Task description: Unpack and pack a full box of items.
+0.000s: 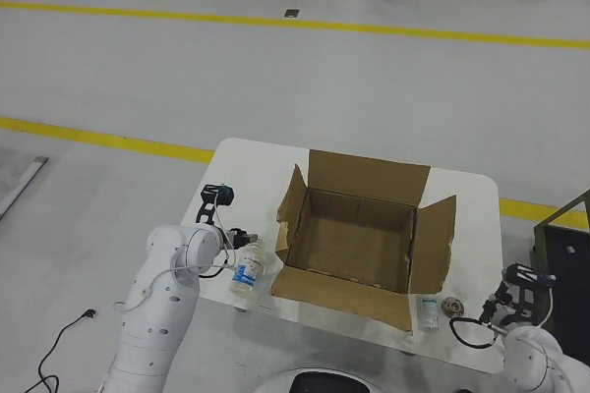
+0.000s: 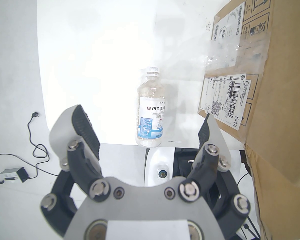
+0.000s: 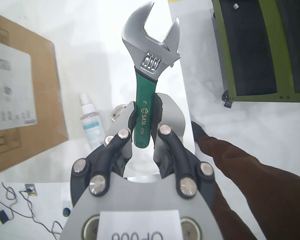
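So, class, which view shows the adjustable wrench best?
The right wrist view: the adjustable wrench sits close up, green handle clamped in the right hand. In the top view it is too small to make out; the left wrist view faces a bottle.

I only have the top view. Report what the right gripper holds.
Observer: The right gripper is shut on an adjustable wrench, clamped by its green handle.
Operator: Give me the left gripper.
Observer: The left gripper is open and empty; its pads stand clear of the clear plastic bottle.
Operator: Check the cardboard box's outer wall.
Observer: Shipping labels are stuck on the cardboard box, on the side facing that bottle.
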Controlling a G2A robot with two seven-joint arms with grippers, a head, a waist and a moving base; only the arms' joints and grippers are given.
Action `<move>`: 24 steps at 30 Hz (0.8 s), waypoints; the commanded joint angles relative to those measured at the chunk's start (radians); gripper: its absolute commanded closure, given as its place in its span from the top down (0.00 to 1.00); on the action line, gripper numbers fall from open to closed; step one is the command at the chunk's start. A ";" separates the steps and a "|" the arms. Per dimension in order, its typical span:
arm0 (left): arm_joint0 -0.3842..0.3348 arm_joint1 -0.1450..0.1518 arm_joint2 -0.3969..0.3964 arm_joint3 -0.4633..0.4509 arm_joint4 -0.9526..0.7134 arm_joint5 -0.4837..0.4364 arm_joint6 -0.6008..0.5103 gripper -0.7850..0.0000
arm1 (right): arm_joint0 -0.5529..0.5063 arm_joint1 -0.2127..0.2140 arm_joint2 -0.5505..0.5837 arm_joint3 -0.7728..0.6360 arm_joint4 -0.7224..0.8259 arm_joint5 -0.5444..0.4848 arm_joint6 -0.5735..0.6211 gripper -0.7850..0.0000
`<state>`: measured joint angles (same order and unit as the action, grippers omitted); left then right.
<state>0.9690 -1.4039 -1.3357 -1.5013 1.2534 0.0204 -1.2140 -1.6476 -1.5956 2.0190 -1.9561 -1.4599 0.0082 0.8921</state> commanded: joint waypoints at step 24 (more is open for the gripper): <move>0.000 0.000 0.000 0.000 0.000 0.000 0.000 1.00 | 0.058 0.033 -0.090 0.235 -0.202 -0.024 0.016 0.22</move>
<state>0.9690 -1.4039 -1.3357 -1.5013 1.2534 0.0204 -1.2140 -1.5910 -1.5638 1.9309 -1.7215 -1.6629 -0.0139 0.9061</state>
